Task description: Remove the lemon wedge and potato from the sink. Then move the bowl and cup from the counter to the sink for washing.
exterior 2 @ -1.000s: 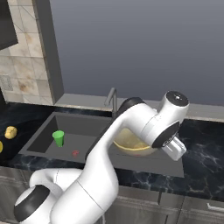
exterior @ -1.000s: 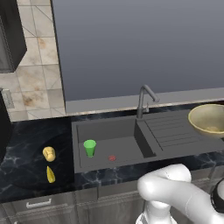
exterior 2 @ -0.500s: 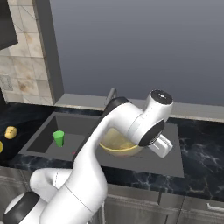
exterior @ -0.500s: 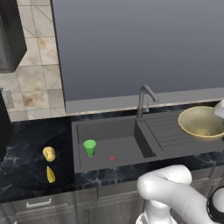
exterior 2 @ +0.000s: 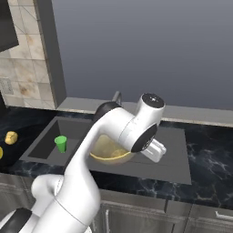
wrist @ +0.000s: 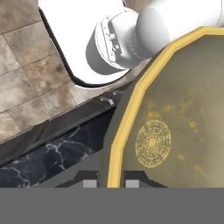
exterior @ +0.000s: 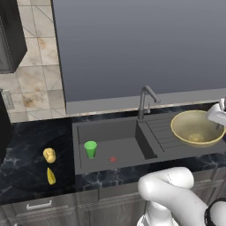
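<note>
The tan-yellow bowl (exterior: 196, 128) hangs just above the ribbed drainboard at the right of the sink (exterior: 106, 132). My gripper (wrist: 110, 183) is shut on the bowl's thin rim (wrist: 114, 144), one fingertip on each side, and holds it from the right (exterior: 215, 117). In the right base view the arm covers part of the bowl (exterior 2: 108, 154). The green cup (exterior: 90, 148) stands upright in the basin near the red drain (exterior: 113, 159). On the counter left of the sink lie the potato (exterior: 49, 155) and, nearer the front, the lemon wedge (exterior: 51, 176).
A dark curved faucet (exterior: 145, 99) rises behind the sink between basin and drainboard. Black marble counter (exterior 2: 209, 154) runs on both sides. A grey wall panel stands behind, tiles at the left. Cabinet fronts with handles sit below the front edge.
The gripper has carried the bowl leftward from the right edge of the left base view to over the drainboard. The cup, potato and lemon wedge have not moved.
</note>
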Robot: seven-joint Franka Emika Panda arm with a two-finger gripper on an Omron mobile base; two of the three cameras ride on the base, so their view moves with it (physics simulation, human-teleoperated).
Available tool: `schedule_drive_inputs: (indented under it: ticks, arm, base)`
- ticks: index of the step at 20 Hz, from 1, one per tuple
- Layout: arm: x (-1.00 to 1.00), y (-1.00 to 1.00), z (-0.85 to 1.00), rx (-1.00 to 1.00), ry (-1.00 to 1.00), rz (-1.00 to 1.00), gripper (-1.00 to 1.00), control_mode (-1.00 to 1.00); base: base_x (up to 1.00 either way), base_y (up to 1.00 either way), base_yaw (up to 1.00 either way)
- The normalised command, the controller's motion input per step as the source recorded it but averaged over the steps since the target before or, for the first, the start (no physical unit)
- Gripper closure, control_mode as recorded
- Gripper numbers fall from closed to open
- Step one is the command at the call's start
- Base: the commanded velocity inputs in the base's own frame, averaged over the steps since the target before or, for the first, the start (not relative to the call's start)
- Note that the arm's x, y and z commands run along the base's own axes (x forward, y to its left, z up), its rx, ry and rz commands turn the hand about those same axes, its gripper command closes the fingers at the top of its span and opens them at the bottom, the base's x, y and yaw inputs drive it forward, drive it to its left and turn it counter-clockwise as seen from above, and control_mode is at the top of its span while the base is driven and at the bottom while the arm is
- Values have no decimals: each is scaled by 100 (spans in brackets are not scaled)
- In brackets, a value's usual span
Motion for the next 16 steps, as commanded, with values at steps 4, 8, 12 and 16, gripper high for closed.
schedule_drive_inputs:
  ticks: [4,8,12,16]
  arm:
    - [-1,43,0,0,0,7,100,-100]
    - [0,44,0,0,0,5,100,-100]
    - [0,43,0,2,0,3,100,-100]
    - [0,45,0,1,0,1,100,-100]
  base:
    - [0,0,0]
    - [0,0,0]
    - [0,0,0]
    - [0,0,0]
